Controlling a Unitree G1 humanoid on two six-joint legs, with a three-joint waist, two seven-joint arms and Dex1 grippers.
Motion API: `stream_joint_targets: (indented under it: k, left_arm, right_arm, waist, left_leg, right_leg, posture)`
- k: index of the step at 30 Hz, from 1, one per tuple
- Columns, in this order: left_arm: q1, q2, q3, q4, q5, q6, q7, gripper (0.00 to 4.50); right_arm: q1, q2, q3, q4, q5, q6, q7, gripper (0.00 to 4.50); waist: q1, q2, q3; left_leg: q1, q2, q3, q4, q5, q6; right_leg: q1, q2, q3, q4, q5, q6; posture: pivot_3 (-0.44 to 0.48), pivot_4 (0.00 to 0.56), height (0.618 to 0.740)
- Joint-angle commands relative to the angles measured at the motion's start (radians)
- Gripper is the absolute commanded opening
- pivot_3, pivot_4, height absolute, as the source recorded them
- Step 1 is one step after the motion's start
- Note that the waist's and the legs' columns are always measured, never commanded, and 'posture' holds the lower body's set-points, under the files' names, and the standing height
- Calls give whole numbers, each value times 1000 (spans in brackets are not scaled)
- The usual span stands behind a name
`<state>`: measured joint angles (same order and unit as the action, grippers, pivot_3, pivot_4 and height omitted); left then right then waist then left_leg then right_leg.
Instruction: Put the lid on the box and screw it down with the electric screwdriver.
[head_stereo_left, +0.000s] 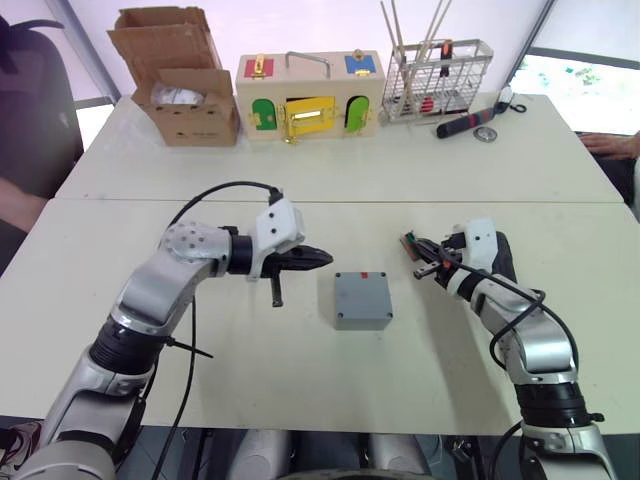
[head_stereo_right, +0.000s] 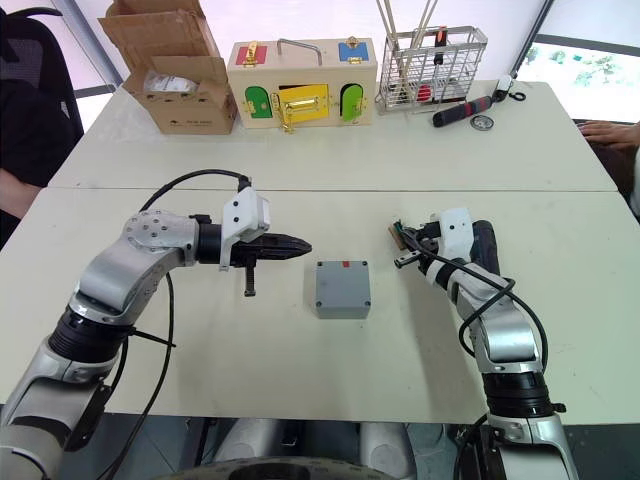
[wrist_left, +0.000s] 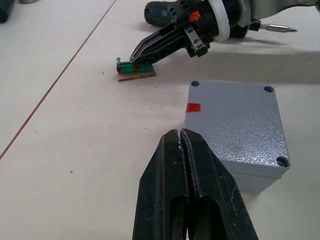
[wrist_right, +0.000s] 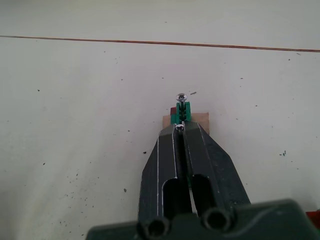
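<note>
Fetching screws: lid (head_stereo_left: 362, 296) looks seated on grey plastic box (wrist_left: 252, 170). Right gripper (wrist_right: 180, 129) pinched on green screw holder's (wrist_left: 134, 68) screw, box's 2 o'clock; left gripper (wrist_left: 180, 137) closed, empty. Next: screw into corner hole.

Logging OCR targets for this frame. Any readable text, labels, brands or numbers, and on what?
No text can be read anywhere.
The box: a plain red mark on its top, no lettering.
Cardboard box: no legible print.
Wooden box with coloured doors: colour panels, no words.
Green screw holder at the right gripper: no markings legible.
</note>
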<state>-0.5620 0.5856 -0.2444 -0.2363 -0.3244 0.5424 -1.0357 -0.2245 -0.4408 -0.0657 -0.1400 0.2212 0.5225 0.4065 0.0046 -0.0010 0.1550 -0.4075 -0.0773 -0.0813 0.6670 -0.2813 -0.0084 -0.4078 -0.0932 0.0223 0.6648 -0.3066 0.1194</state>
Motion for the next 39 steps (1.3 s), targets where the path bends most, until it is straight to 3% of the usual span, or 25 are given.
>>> stream_joint_targets:
  k: [1,10,18,26,39]
  left_arm:
    - [-12,1,6,-7,2,-23,-7,0]
    - [-8,-2,8,-1,4,-32,-12,0]
    - [-4,48,26,-23,-65,-5,-103,0]
    - [18,89,13,-41,-58,-5,-130,0]
    - [23,83,7,-68,-61,14,-113,0]
  right_arm:
    - [-15,1,-30,-75,18,16,-10,42]
    - [-57,-29,-106,-249,71,112,-29,42]
    - [9,-133,-106,-527,375,364,144,42]
    - [73,-144,-55,-541,400,376,143,42]
    - [105,-178,-43,-520,389,353,154,42]
  waist:
    - [0,0,0]
    - [0,0,0]
    - [0,0,0]
    - [3,0,0]
    - [3,0,0]
  left_leg:
    - [0,0,0,0,0,0]
    - [0,0,0,0,0,0]
    - [0,0,-1,0,0,0]
    - [0,0,-1,0,0,0]
    - [0,0,-1,0,0,0]
  right_leg:
    - [0,0,0,0,0,0]
    - [0,0,0,0,0,0]
    - [0,0,0,0,0,0]
    - [0,0,0,0,0,0]
    - [0,0,0,0,0,0]
  posture:
    - [0,150,740]
    - [0,150,740]
    - [0,150,740]
    - [0,150,740]
    - [0,150,740]
